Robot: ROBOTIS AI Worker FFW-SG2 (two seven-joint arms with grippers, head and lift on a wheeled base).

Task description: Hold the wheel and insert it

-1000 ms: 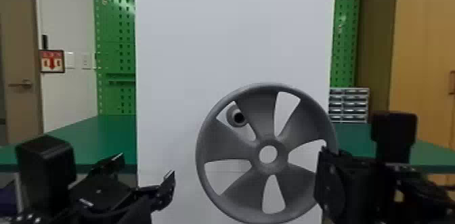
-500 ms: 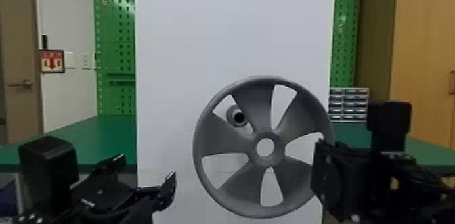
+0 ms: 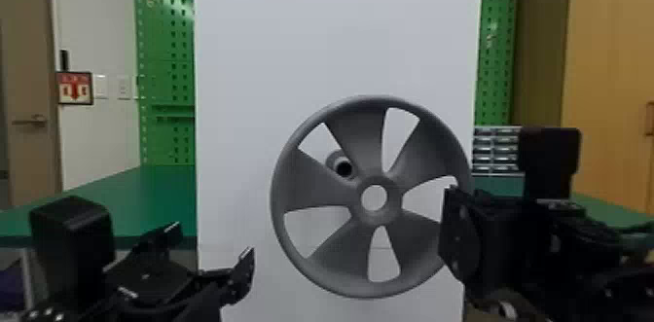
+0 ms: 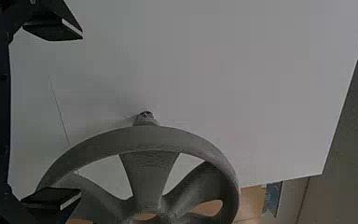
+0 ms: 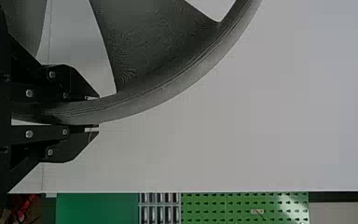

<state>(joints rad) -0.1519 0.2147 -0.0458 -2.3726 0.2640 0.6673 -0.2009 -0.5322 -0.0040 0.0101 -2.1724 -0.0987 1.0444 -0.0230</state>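
One white panel [image 3: 336,44], beyond both claws. One wheel [image 3: 375,218], upright in my right claw [image 5: 98,115], with five spokes [image 3: 316,182]. I judge it stiff, fairly light, prone to pivot; best hold: the rim [image 5: 158,95], clear of the hub [image 3: 389,209]. Two claws: right pinches the rim; left claw [image 4: 81,113] spread, holding nothing. One post [image 3: 342,167], inward of the right claw; its gap behind the wheel is hard to gauge.
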